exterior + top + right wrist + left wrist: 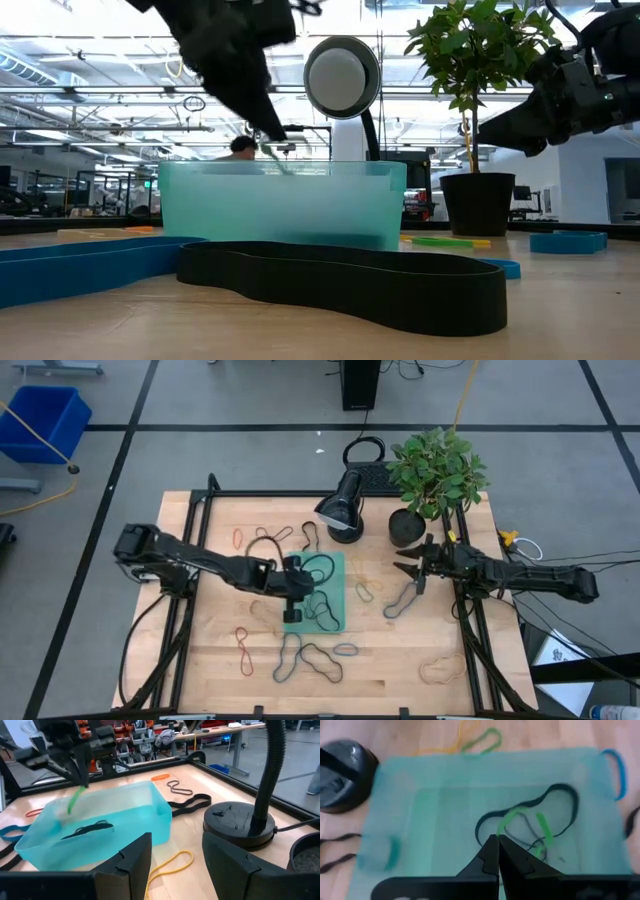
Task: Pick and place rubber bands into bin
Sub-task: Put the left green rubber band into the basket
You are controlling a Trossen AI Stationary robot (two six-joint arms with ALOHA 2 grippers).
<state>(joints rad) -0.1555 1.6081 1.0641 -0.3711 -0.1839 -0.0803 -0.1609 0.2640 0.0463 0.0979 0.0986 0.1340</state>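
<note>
Lying nearest across the wood in the low view, black and blue rubber bands (340,285), then hanging pinched on a green band (76,800) over the bin (336,565), left gripper (497,842), right gripper (415,567) idling agape beyond.

Even, bright overhead light fills the scene; the low view shows ceiling glare, and the left wrist view looks soft, possibly motion-blurred.
</note>
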